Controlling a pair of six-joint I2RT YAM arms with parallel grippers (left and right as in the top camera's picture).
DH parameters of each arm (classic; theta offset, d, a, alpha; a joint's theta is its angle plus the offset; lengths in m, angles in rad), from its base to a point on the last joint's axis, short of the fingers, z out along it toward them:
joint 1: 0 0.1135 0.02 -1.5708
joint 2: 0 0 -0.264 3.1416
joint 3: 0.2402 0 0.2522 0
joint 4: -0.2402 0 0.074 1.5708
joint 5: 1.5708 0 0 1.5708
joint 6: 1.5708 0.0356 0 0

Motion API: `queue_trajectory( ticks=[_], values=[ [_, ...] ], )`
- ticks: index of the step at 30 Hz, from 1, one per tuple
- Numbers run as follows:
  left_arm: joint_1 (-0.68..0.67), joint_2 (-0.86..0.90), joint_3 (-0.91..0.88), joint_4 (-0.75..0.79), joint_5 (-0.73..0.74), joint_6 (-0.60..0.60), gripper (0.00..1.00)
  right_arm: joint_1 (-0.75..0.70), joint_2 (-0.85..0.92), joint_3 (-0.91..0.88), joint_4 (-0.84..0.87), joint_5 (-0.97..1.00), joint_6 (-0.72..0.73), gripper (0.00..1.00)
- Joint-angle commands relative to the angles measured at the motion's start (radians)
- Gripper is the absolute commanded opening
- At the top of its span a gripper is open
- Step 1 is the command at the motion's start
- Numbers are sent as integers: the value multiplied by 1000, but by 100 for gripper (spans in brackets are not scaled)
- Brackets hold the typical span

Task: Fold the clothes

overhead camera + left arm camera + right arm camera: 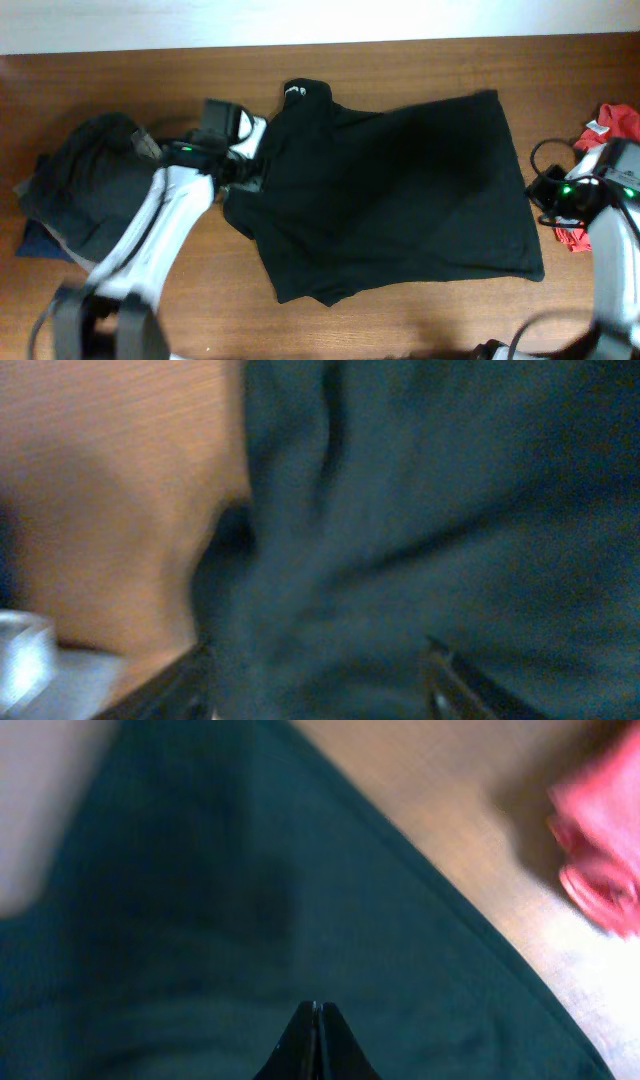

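Observation:
A black T-shirt (400,190) lies spread flat in the middle of the wooden table (130,70), collar at the far left. My left gripper (243,172) is at the shirt's left edge. In the left wrist view its fingers (320,685) stand wide apart, open, with the dark cloth (420,510) between and under them. My right gripper (542,190) is at the shirt's right edge. In the right wrist view its fingers (318,1012) are pressed together over the shirt (250,900), with no cloth seen between them.
A pile of dark clothes (85,185) lies at the left of the table. A red cloth (615,125) lies at the right edge, behind the right arm, and it also shows in the right wrist view (600,850).

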State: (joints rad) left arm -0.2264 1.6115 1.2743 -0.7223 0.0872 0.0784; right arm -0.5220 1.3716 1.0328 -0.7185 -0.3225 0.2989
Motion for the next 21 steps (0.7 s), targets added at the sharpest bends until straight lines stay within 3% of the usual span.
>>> queue_trajectory(
  ticks=[1, 7, 8, 11, 16, 19, 21],
  values=[
    [8, -157, 81, -59, -31, -8, 69, -2, -159, 39, -4, -176, -137, 4],
    [8, -372, 106, -192, -61, -119, 72, -2, -420, 39, -15, -332, -191, 6],
    [8, -401, 106, -223, -57, -123, 72, 0, -454, 39, -29, -332, -191, 9],
    [6, -434, 105, -320, -27, -131, 76, 13, -478, 39, -74, -317, -191, 32],
    [-6, -407, 46, -484, 153, -131, 76, 19, -420, 39, -177, -253, -190, 34],
    [-46, -382, -77, -486, 253, -131, 76, 19, -346, 38, -240, -211, -190, 56],
    [-80, -359, -184, -464, 267, -140, 76, 19, -284, 38, -270, -211, -190, 61]
  ],
)
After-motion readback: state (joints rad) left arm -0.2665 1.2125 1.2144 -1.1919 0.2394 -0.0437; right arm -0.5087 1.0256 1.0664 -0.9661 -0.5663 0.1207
